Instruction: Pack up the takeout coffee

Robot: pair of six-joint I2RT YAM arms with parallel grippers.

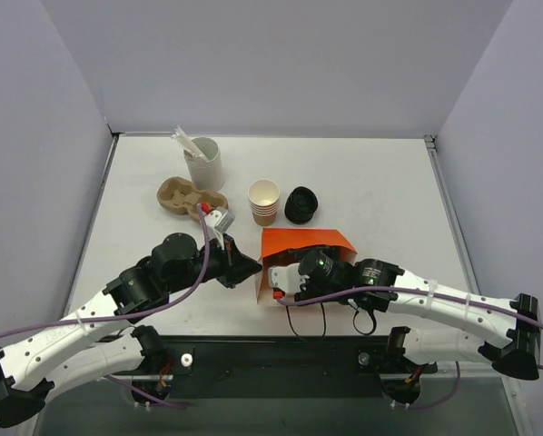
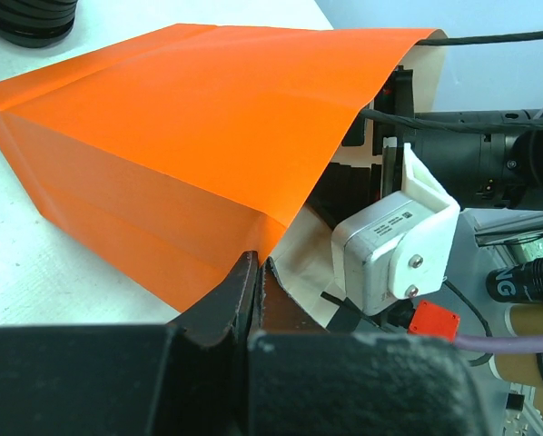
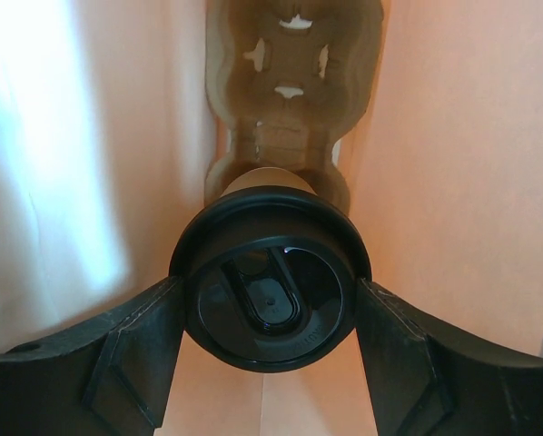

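Observation:
An orange paper bag (image 1: 306,243) is tilted near the table's front, mouth towards the arms; it also shows in the left wrist view (image 2: 190,136). My left gripper (image 1: 251,267) is shut on the bag's left rim (image 2: 256,263) and holds the mouth open. My right gripper (image 1: 288,280) reaches into the bag. In the right wrist view the right gripper (image 3: 270,295) is shut on the takeout coffee (image 3: 270,282), its fingers (image 3: 135,345) pressed against both sides of the black lid. A brown pulp cup carrier (image 3: 294,100) lies deeper in the bag, just beyond the cup.
Behind the bag stand a stack of lidless tan cups (image 1: 264,202) and a pile of black lids (image 1: 301,205). A second pulp carrier (image 1: 188,197) and a white cup of stirrers (image 1: 202,162) are at the back left. Grey walls enclose the table.

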